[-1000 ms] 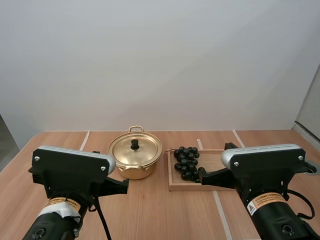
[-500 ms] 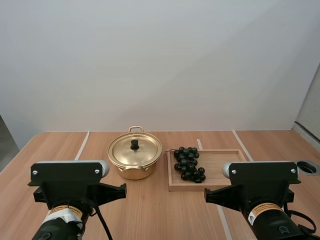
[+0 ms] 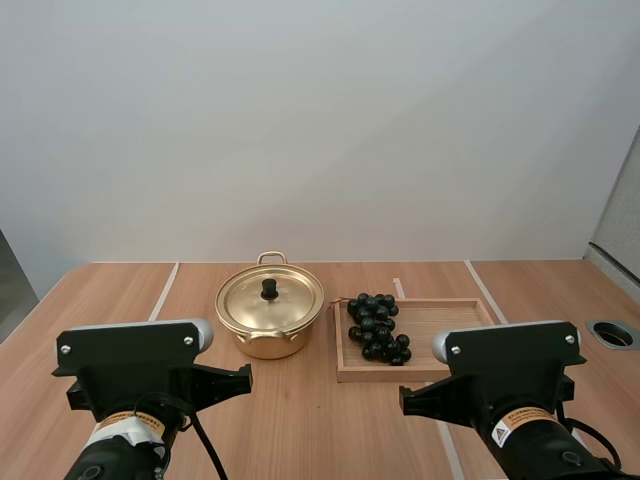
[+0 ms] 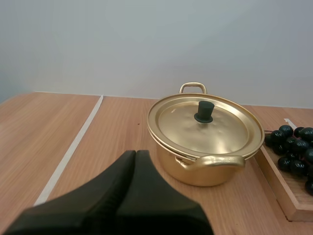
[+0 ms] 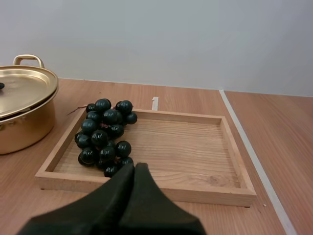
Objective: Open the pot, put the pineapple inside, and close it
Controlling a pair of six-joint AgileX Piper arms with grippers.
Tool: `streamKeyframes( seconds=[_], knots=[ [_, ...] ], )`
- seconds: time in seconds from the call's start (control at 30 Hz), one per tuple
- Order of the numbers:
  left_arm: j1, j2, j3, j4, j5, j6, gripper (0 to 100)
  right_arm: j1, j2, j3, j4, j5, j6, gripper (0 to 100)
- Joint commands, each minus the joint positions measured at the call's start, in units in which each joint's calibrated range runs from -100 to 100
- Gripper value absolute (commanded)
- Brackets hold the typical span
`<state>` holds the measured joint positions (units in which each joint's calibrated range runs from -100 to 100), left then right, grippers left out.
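Note:
A gold pot (image 3: 268,325) stands at mid table with its lid (image 4: 205,122) on, black knob (image 4: 204,111) upright. To its right a bunch of dark grapes (image 3: 375,326) lies in the left part of a wooden tray (image 3: 445,330); I see no pineapple. My left gripper (image 4: 135,154) is shut on nothing, short of the pot on its near left side. My right gripper (image 5: 134,167) is shut too, with nothing in it. It hovers by the tray's near rim (image 5: 195,193), just before the grapes (image 5: 105,137).
White tape lines (image 3: 163,290) run across the wooden table. A round metal-rimmed hole (image 3: 613,333) sits at the table's right edge. Bare wood lies in front of the pot and the tray.
Both arms have drawn back and down toward the near edge; the right one now overlaps less of the tray. Pot, lid and grapes have not moved.

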<state>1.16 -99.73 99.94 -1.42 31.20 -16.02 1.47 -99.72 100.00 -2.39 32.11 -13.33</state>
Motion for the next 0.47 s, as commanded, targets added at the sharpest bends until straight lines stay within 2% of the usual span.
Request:
streamKeyframes(
  seconds=[0.0, 0.43],
  knots=[
    [0.13, -0.3, 0.1, -0.3, -0.2, -0.3, 0, -0.2, -0.3, 0.0, 0.7, -0.4, -0.7, 0],
    [0.13, -0.3, 0.1, -0.3, -0.2, -0.3, 0, -0.2, -0.3, 0.0, 0.4, -0.6, 0.7, 0]
  ],
)
